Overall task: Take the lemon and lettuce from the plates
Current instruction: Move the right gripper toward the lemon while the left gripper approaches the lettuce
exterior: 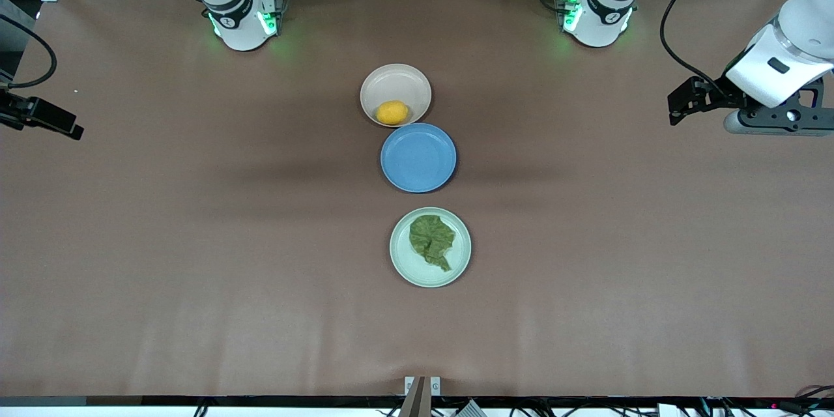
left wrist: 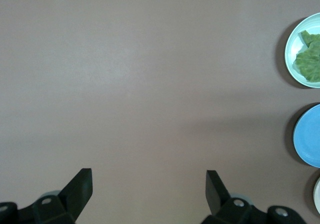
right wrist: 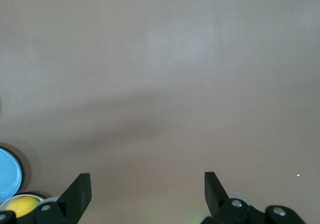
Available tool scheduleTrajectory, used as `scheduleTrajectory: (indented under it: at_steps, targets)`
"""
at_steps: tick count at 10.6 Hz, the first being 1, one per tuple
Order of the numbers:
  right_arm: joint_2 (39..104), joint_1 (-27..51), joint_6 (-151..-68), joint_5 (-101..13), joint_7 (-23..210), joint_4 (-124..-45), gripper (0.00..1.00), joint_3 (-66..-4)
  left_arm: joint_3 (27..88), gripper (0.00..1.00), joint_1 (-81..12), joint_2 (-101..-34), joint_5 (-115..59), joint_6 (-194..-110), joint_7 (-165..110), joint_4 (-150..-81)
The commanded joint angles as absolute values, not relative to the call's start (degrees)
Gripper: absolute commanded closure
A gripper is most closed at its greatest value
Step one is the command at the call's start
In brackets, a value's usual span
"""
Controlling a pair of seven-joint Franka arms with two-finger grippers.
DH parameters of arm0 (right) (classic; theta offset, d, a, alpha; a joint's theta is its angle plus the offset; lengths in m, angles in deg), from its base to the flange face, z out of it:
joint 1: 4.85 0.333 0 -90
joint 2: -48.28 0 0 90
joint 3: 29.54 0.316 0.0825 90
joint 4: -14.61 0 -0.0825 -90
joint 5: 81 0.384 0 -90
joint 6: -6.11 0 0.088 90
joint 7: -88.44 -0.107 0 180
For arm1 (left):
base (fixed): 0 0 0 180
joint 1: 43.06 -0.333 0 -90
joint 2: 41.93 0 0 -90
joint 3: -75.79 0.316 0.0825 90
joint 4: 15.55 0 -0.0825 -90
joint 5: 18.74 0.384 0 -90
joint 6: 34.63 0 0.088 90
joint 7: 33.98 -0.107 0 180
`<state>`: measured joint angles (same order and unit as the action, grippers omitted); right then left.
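Observation:
The yellow-orange lemon (exterior: pixel 392 113) lies on the beige-pink plate (exterior: pixel 397 78) in the middle of the table. The dark green lettuce (exterior: pixel 431 239) lies flat on the mint green plate (exterior: pixel 401 260), nearer to the front camera. My left gripper (exterior: pixel 674 107) is open and empty over bare table at the left arm's end. My right gripper (exterior: pixel 68 127) is open and empty over bare table at the right arm's end. The left wrist view shows its open gripper (left wrist: pixel 149 176) and the lettuce (left wrist: pixel 310 64). The right wrist view shows its open gripper (right wrist: pixel 147 180) and the lemon (right wrist: pixel 22 204).
An empty blue plate (exterior: pixel 418 158) sits between the two other plates, touching the beige-pink one. It also shows in the left wrist view (left wrist: pixel 307 134) and the right wrist view (right wrist: pixel 9 176). Brown table (exterior: pixel 195 241) spreads wide on both sides of the plates.

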<state>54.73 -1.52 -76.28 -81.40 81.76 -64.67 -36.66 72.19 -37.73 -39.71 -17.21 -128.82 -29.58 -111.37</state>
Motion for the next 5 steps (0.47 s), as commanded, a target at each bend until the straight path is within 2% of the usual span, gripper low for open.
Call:
scheduleTrajectory:
  at_steps: [1, 5]
  targets:
    - [53.2, -2.12, -76.24, -81.09, 82.56, -66.07, 0.0, -36.22, 72.1, 0.0, -37.97, -39.74, -18.47, -127.7, -31.25, -110.3]
    - [53.2, -2.12, -76.24, -81.09, 82.56, -66.07, 0.0, -36.22, 72.18, 0.0, -37.97, -40.79, -18.56, -127.7, -30.99, -109.51]
